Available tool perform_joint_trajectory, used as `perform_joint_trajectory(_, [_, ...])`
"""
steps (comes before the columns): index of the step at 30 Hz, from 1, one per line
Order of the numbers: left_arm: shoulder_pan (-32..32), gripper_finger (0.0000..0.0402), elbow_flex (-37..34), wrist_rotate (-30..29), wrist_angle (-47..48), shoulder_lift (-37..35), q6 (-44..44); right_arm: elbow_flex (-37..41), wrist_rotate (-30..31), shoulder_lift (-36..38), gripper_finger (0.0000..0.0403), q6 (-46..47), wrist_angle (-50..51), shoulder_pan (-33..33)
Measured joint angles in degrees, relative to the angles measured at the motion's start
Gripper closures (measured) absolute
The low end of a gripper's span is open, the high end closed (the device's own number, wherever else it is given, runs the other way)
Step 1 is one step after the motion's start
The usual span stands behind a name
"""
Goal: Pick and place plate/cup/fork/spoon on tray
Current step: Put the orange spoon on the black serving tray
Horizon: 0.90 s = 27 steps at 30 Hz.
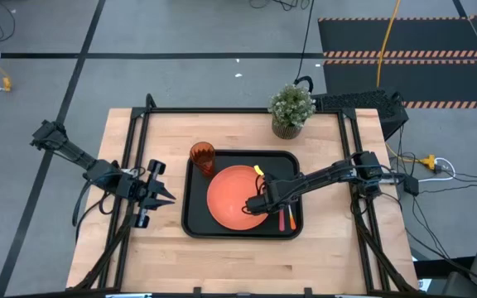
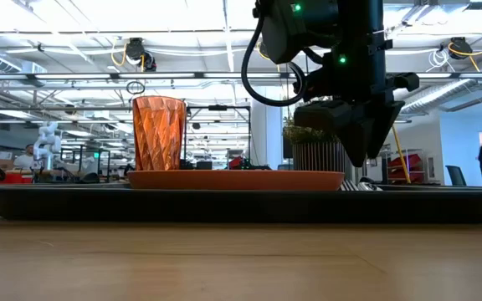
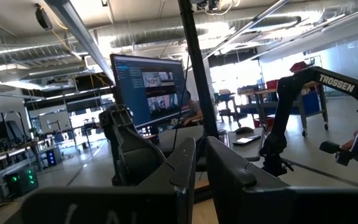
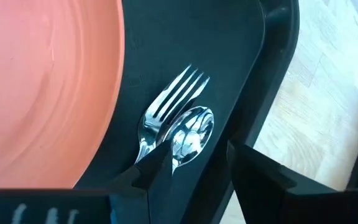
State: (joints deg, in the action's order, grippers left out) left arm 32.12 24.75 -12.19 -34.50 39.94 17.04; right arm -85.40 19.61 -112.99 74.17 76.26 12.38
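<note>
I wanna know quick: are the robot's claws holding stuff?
Left gripper: shut, holding nothing.
Right gripper: open, above the fork and spoon.

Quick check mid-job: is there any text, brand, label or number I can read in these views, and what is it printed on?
"TROSSEN": white letters on the dark robot arm seen farther off in the left wrist view.
Monitor in the same view: windows with text, too small to read.
Plate, cup, fork, spoon, tray: no markings visible.
</note>
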Motion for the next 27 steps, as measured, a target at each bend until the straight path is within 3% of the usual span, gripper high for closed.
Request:
perform_joint_trajectory(10, [0.00, 0.0360, 0.00, 0.00, 0.02, 0.00, -0.24, 9.36, -3.19, 0.06, 0.0255, -1.42, -13.83, 0.92])
perform_joint_trajectory(27, [0.01, 0.0360, 0.02, 0.00, 0.07, -0.02, 0.20, 11.56, 3.09, 2.51, 0.0257, -1.40, -14.07, 0.82])
